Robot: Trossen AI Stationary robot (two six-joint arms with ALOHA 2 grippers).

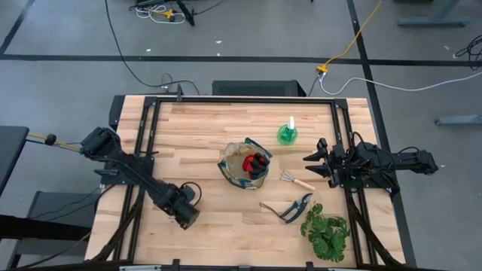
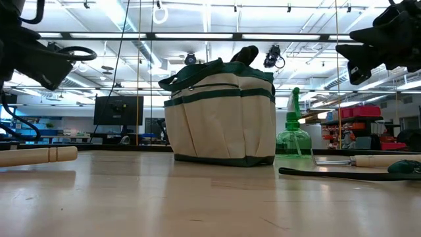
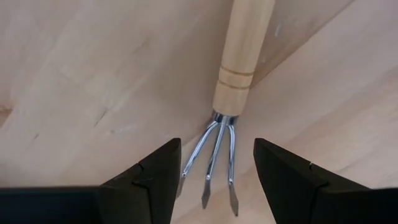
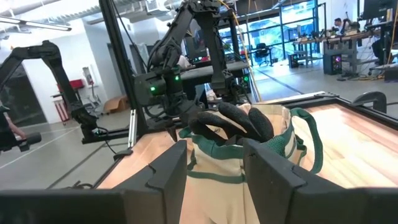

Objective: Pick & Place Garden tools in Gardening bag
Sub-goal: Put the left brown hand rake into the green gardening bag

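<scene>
Bright, even overhead light fills the scene, coming from ceiling strip lights (image 2: pixel 217 36) that glare white in the low view. The table (image 2: pixel 197 197) shows a soft sheen and faint shadows there, and its near edge is blurred.

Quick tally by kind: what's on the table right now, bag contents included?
Tan fabric gardening bag with green trim: 1
Red gloves, in the bag: 1 pair
Green round spray bottle with white nozzle: 1
Wooden-handled metal hand rakes: 2
Dark-handled pruning shears: 1
Leafy green plant: 1
Total: 7
</scene>
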